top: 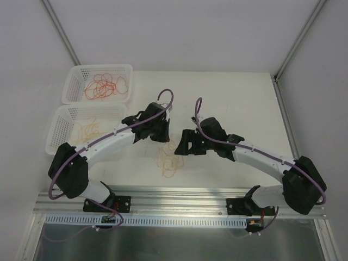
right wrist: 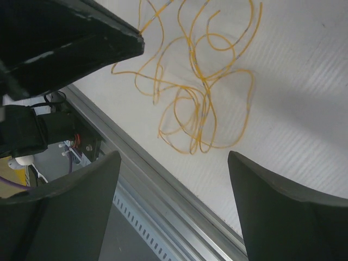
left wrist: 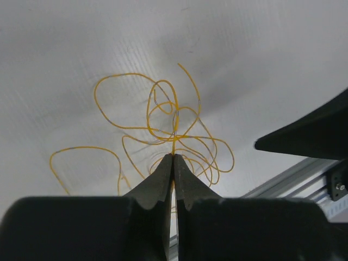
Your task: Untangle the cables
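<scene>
A: A white desk (top: 234,109) is logged, with two white baskets at its far left corner. Cables located?

B: A loose tangle of yellow-orange cables (left wrist: 163,119) is noted at the near edge of the desk, between the arms. Red-orange cables (top: 103,87) are contained in the farther basket (top: 70,89), pale yellow strands (top: 89,129) in the nearer basket (top: 57,128).

A: Fingers?

B: On the left gripper (left wrist: 173,156) they are pressed together on one strand of the tangle. On the right gripper (right wrist: 174,160) they are spread wide near the tangle, with nothing held.
</scene>
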